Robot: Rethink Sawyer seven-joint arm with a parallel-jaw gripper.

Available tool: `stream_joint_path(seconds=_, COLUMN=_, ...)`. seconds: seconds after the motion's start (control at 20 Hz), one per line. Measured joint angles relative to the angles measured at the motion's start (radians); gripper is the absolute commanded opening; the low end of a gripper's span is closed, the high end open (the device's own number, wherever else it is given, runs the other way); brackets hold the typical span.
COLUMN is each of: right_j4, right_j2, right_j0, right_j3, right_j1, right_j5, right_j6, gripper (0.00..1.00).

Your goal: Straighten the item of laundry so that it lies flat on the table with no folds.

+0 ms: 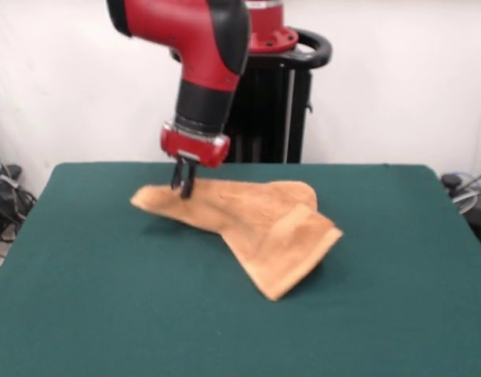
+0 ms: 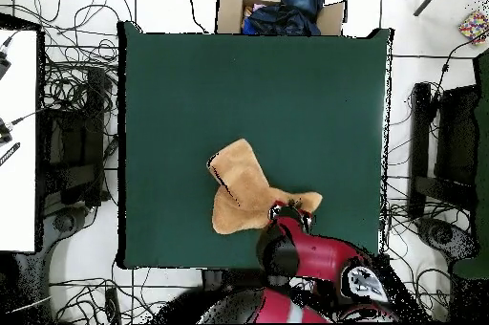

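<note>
Insp. note: the terry hand towel [image 1: 252, 220] lies approx. mid-table on the green felt table [image 1: 107, 314], somewhat toward the robot's side, and it is not flat. Front view shows one end doubled over into a thick wedge pointing at the camera, with a second layer stacked on it; the opposite end runs out as a narrower strip, whose corner appears raised slightly off the felt, a shadow showing beneath it. The gripper [image 1: 183, 182] is down on that strip near its tip, fingers drawn close together and seemingly pinching the cloth, though the contact is small and cannot be confirmed as a firm hold. Overhead view agrees: towel [image 2: 244, 192] reads as an irregular bent shape, arm covering part of the strip's edge on the robot's side. Risks, judged from this state: (1) grip appears to sit very near the edge, so terry could slip out under any pull and drop back crumpled; (2) a pull along the strip's own line would likely drag the whole towel across the felt w/o opening the doubled end, since felt-on-terry friction may be too low to anchor it; (3) lifting too high could let the folded wedge swing under and add a fold. Task est. well short of done.
</note>
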Motion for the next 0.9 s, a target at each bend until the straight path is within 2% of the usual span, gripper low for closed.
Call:
stream_joint_path(seconds=0.05, right_j4=0.000, right_j2=0.001, right_j0=-0.003, right_j3=0.001, right_j1=-0.005, right_j5=0.016, right_j6=0.000, gripper=0.00)
stream_joint_path(seconds=0.1, right_j4=-0.003, right_j2=0.008, right_j0=-0.025, right_j3=0.009, right_j1=-0.043, right_j5=0.141, right_j6=0.000, gripper=0.00)
stream_joint_path(seconds=0.3, right_j4=-0.014, right_j2=-0.007, right_j0=-0.007, right_j3=0.005, right_j1=-0.050, right_j5=0.187, right_j6=0.000, gripper=0.00)
stream_joint_path(seconds=0.45, right_j4=-0.014, right_j2=-0.044, right_j0=0.050, right_j3=-0.004, right_j1=-0.010, right_j5=0.061, right_j6=0.000, gripper=0.00)
stream_joint_path(seconds=0.5, right_j4=-0.014, right_j2=-0.060, right_j0=0.081, right_j3=-0.008, right_j1=0.017, right_j5=-0.035, right_j6=0.000, gripper=0.00)
stream_joint_path(seconds=0.6, right_j4=-0.011, right_j2=-0.075, right_j0=0.110, right_j3=-0.012, right_j1=0.047, right_j5=-0.140, right_j6=0.000, gripper=0.00)
stream_joint_path(seconds=0.65, right_j4=0.001, right_j2=-0.090, right_j0=0.142, right_j3=-0.017, right_j1=0.083, right_j5=-0.268, right_j6=0.000, gripper=0.00)
stream_joint_path(seconds=0.75, right_j4=0.010, right_j2=-0.094, right_j0=0.160, right_j3=-0.020, right_j1=0.110, right_j5=-0.361, right_j6=0.000, gripper=0.00)
stream_joint_path(seconds=0.8, right_j4=0.016, right_j2=-0.094, right_j0=0.171, right_j3=-0.025, right_j1=0.141, right_j5=-0.449, right_j6=0.000, gripper=1.00)
stream_joint_path(seconds=0.9, right_j4=0.015, right_j2=-0.094, right_j0=0.171, right_j3=-0.026, right_j1=0.144, right_j5=-0.453, right_j6=0.000, gripper=1.00)
